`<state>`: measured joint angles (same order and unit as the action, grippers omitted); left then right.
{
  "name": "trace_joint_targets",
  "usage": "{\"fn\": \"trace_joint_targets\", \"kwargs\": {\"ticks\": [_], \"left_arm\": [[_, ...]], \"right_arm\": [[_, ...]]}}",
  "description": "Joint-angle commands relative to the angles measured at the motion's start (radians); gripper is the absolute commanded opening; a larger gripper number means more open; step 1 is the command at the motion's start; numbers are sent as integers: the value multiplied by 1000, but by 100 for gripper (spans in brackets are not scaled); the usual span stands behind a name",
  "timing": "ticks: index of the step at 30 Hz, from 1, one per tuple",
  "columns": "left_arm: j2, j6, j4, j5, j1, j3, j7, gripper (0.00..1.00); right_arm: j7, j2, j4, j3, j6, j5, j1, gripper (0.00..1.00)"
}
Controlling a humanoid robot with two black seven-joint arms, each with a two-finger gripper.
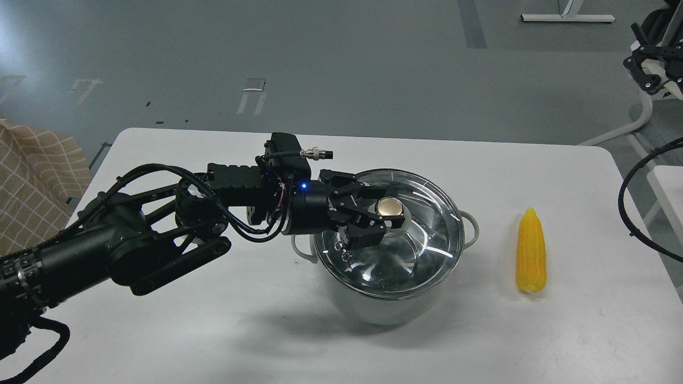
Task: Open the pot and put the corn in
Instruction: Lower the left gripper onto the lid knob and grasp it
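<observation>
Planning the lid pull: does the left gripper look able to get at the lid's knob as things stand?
Probably yes. The left gripper is open with its fingers on either side of the knob on the glass lid, and nothing lies between them.

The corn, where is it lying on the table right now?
In the head view the corn lies on the white table at the right, beside the pot but not touching it, pointed tip away from the robot.
</observation>
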<state>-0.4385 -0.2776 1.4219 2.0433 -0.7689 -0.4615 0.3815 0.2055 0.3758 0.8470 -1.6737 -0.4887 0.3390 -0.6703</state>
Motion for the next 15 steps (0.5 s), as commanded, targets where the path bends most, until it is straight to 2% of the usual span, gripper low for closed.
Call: {"fn": "trace_joint_targets", "kwargs": {"ticks": [1,3,7,15], "left_arm": [[0,0,0,0,0,0,2,61],[0,0,2,0,-1,0,2,54],[0,0,6,0,-1,0,2,49],[-14,-2,38,5,-9,-3,4,46]], "right_arm": [[0,0,0,0,0,0,0,100],[0,0,0,0,0,0,-2,100],[0,0,-2,0,0,0,-2,100],[0,0,-2,0,0,0,0,100]]}}
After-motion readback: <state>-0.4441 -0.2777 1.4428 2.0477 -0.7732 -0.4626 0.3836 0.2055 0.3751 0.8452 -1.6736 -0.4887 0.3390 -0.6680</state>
